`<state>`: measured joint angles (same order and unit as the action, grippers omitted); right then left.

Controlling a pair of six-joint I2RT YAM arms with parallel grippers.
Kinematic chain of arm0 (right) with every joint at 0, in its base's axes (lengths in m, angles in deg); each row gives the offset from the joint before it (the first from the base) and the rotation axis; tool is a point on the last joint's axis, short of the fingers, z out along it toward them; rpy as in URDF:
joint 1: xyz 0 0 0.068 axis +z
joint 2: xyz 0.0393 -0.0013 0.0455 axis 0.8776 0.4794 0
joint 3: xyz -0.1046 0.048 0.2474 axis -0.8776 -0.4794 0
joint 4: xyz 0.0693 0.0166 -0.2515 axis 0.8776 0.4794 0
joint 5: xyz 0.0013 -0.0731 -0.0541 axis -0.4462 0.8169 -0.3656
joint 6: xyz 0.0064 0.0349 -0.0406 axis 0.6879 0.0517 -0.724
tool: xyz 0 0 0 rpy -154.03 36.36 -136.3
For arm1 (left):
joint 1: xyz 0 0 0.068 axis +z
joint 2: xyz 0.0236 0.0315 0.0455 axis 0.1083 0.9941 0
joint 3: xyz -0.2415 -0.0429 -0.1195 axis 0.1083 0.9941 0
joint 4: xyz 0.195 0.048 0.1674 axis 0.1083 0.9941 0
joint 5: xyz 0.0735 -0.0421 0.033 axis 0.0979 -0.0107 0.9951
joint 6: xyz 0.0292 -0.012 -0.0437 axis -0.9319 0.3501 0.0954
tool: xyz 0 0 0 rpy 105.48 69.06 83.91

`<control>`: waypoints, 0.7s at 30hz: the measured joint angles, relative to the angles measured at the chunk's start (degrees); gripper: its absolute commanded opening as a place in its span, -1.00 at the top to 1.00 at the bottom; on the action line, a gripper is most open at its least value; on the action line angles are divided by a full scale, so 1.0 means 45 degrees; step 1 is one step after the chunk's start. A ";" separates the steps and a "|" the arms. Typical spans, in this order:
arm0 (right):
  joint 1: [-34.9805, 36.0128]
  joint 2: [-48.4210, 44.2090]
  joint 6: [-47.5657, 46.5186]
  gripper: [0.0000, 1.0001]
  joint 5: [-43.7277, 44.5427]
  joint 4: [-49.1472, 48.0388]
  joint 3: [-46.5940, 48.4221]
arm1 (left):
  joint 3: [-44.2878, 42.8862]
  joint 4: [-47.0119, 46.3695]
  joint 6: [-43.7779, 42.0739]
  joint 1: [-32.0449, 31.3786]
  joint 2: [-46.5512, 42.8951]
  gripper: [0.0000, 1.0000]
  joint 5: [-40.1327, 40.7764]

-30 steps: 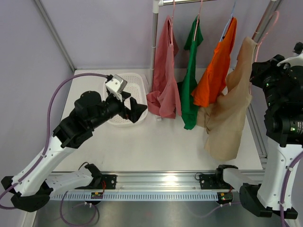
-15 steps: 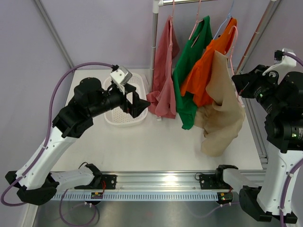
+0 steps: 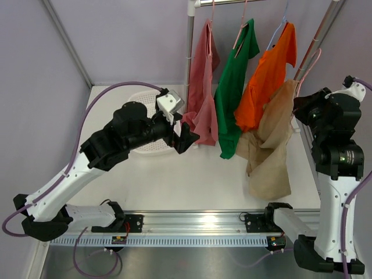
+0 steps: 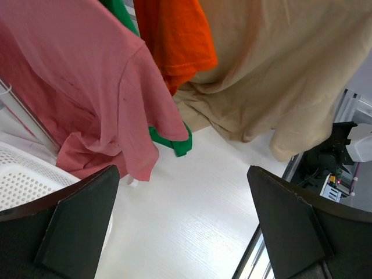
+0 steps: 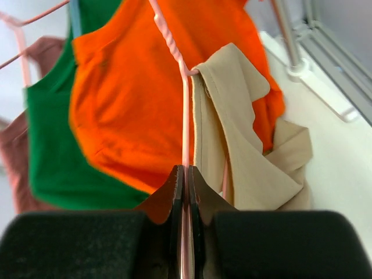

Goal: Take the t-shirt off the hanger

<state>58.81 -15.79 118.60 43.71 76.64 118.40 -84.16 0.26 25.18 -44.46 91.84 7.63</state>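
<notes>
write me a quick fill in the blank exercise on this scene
1. The right gripper is shut on the ____ hanger carrying the beige t-shirt.
2. The left gripper is ____ and holds nothing.
3. The green t-shirt hangs ____ the pink t-shirt and the orange t-shirt.
Missing words: pink; open; between

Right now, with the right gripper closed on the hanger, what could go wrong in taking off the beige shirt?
The beige t-shirt hangs on one corner of the pink hanger, which the right gripper pinches by a thin wire: a pull may twist it loose. The open left gripper faces the pink t-shirt and orange t-shirt too, so it may catch the wrong cloth.
</notes>
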 measured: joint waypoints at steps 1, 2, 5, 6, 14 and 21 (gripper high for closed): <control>0.0049 0.0146 0.0185 1.00 0.0374 0.0019 0.0000 | -0.0024 -0.0049 -0.0005 -0.0330 0.0083 -0.98 0.0335; 0.0146 0.0369 0.0311 1.00 0.0690 -0.0015 0.0049 | -0.0024 -0.0117 -0.0010 -0.0627 0.0165 -0.98 0.0690; 0.1035 0.1292 0.0398 1.00 0.1729 -0.0073 0.0656 | -0.0005 -0.0427 -0.0024 -0.1549 0.0461 -0.98 0.1855; 0.1413 0.1671 0.0369 1.00 0.2021 -0.0151 0.0908 | 0.0000 -0.0597 -0.0024 -0.1826 0.0573 -0.98 0.2176; 0.3104 0.5629 -0.0010 1.00 0.4566 0.0015 0.3988 | -0.0243 -0.1443 -0.0010 -0.2671 0.2123 -0.98 0.3915; 0.4872 0.7276 -0.0053 1.00 0.7368 0.0155 0.5008 | -0.1010 -0.2001 0.0146 -0.2827 0.3337 -0.98 0.4517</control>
<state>80.73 16.95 118.36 76.87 77.34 140.94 -88.71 -8.75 25.83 -57.18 106.86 27.95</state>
